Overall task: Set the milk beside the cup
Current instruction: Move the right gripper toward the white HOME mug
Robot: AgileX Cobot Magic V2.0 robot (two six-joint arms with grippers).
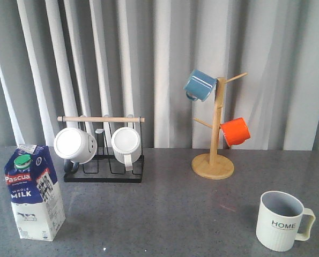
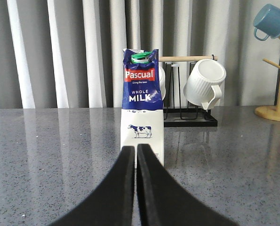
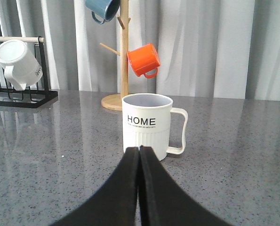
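While the front view shows no arm at all, each wrist camera shows its own pincer: the left gripper has its black fingers pressed together with only a hairline seam between them, and the right gripper is closed the same way, neither holding anything. Just past the left fingertips stands the milk, upright and dead ahead, not touched as far as I can tell (from the front it sits at the near left of the grey table). The cup stands straight ahead of the right fingertips, its handle out to the side, its "HOME" lettering facing the camera; from the front it is at the near right, well apart from the carton. Farther back are a black rack with a wooden bar holding two white mugs, and a wooden mug tree carrying a blue mug and an orange mug, before a pale curtain.
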